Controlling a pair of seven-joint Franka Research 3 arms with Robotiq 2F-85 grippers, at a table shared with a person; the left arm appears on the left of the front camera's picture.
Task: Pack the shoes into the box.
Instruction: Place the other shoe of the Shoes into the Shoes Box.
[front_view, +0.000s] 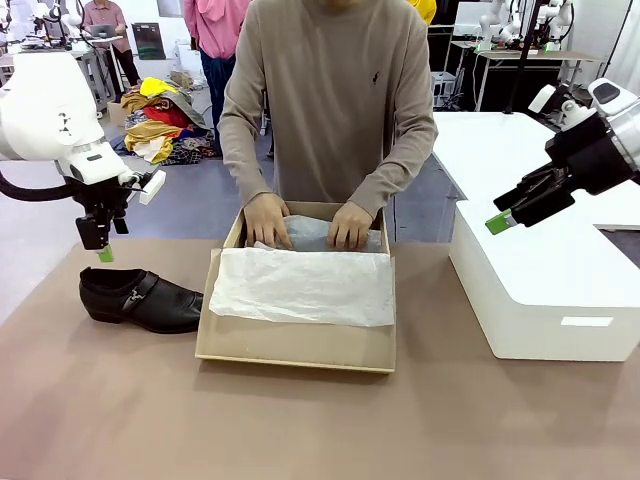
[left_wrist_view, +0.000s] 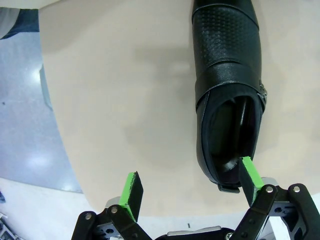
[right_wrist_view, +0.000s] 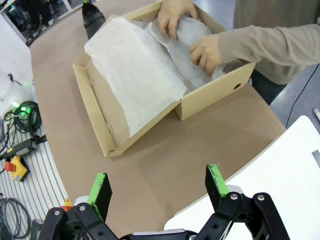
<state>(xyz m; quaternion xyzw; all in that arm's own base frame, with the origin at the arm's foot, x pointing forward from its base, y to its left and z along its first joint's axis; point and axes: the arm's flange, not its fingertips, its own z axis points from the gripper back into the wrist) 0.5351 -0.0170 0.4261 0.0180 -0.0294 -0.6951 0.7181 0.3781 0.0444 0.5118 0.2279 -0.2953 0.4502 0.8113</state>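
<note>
We'd pinch the shoe (front_view: 140, 297) at its stiff heel rim; slippery gloss. Left tool (left_wrist_view: 191, 181), right tool (right_wrist_view: 158, 184) apart, empty.

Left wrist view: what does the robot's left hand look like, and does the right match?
The left hand has two black fingers with bright green pads, on black linkages with silver pivot pins. The right hand is built the same. The left arm is glossy white, with a black cable beneath.
</note>
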